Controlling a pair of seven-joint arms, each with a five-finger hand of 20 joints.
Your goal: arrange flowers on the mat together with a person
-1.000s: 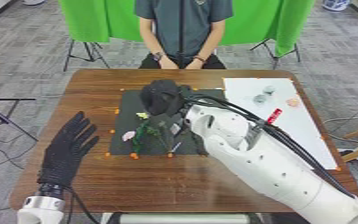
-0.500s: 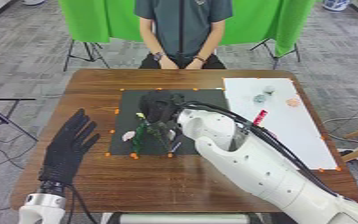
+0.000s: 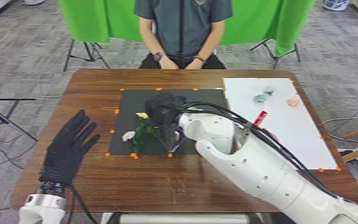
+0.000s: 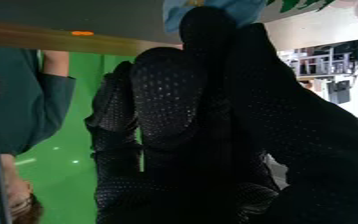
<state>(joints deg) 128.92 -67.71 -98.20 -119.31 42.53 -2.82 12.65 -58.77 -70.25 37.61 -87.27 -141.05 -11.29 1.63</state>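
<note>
The brown wooden table supports a white sheet on the right, adjacent to the dark mat. The right hand is positioned over the mat; whether it grips anything cannot be determined. The left hand is located left of the mat, palm area above the table, fingers straight and slightly spread. Green foliage lies on the left half of the mat. In the right wrist view, a blue flower appears directly at the end of the right hand. A red strip is on the right arm, with pale blue-green flowers and a peach flower beyond it. A pink flower and a pale yellow flower are beside the foliage.
</note>
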